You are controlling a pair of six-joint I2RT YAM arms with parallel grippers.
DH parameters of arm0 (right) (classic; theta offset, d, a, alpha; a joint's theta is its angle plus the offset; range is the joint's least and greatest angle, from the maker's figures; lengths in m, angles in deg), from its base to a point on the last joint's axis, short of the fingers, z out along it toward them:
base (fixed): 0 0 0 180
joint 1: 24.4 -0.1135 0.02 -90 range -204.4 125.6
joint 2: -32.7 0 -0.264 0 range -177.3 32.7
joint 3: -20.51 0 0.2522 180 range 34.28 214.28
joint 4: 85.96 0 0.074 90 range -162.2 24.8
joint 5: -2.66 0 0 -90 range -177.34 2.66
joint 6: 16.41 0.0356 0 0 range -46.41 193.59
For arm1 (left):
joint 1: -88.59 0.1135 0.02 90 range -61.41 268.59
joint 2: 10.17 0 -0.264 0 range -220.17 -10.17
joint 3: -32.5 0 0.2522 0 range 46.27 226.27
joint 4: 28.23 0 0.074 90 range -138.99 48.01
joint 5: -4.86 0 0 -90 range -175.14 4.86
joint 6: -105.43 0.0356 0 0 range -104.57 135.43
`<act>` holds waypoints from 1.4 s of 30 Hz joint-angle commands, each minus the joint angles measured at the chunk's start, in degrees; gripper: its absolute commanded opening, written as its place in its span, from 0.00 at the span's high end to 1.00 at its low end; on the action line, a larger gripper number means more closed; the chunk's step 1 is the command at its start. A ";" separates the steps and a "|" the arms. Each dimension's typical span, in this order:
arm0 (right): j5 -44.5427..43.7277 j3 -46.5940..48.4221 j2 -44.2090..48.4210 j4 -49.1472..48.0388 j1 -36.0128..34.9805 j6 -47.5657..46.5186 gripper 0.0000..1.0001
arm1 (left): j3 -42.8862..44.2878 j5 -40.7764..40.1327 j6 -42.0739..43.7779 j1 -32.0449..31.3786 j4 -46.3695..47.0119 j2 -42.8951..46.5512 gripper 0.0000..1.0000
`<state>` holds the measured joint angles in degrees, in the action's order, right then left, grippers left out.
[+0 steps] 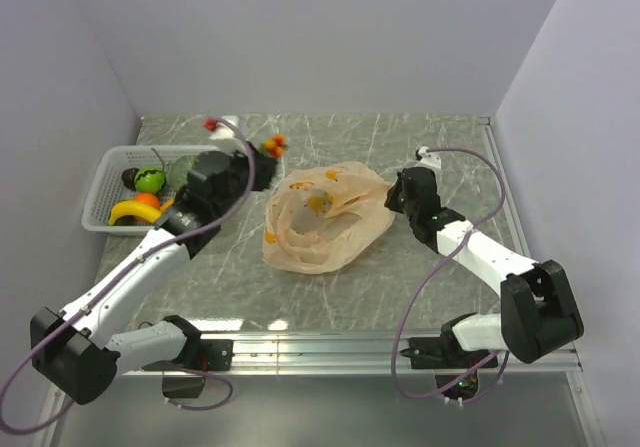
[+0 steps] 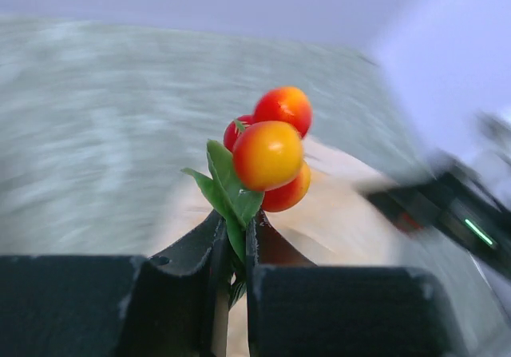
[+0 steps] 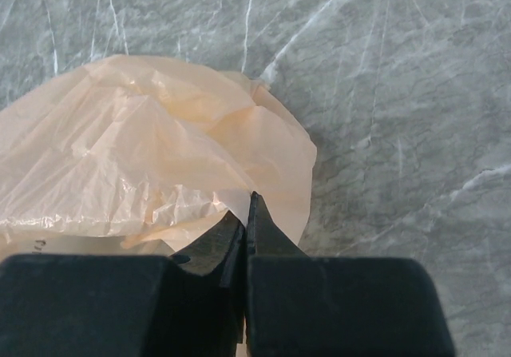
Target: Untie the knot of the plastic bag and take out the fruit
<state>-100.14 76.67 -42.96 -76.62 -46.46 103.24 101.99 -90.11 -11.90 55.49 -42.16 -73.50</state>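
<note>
The pale-orange plastic bag lies crumpled mid-table with its mouth open; no tied knot shows. A yellow pattern shows on it. My left gripper is off the table left of the bag, shut on the green leaves of a small red-orange fruit cluster, which also shows in the top view. The left wrist view is motion-blurred. My right gripper is at the bag's right edge, jaws closed on a fold of the bag's film.
A white basket at the left holds a banana, an orange, a bright green fruit, a dark one and a grey-green melon. White walls enclose the marbled table.
</note>
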 commanded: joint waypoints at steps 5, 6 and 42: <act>-1.53 -0.91 5.08 0.65 -1.31 -2.14 1.00 | 0.45 -21.12 -11.07 17.79 -18.46 -1.27 0.97; -1.62 -0.91 5.26 0.65 -1.31 -2.23 1.00 | -1.48 -21.91 -12.56 21.72 -19.43 -1.36 0.97; -4.78 -1.00 4.55 8.99 -2.36 -1.87 0.60 | 0.42 -9.35 -1.06 -10.30 -1.68 -10.48 0.17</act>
<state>-103.46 74.42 -38.87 -69.98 -48.63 102.56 98.69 -98.90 -15.55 48.76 -47.82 -79.20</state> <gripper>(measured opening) 0.342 0.829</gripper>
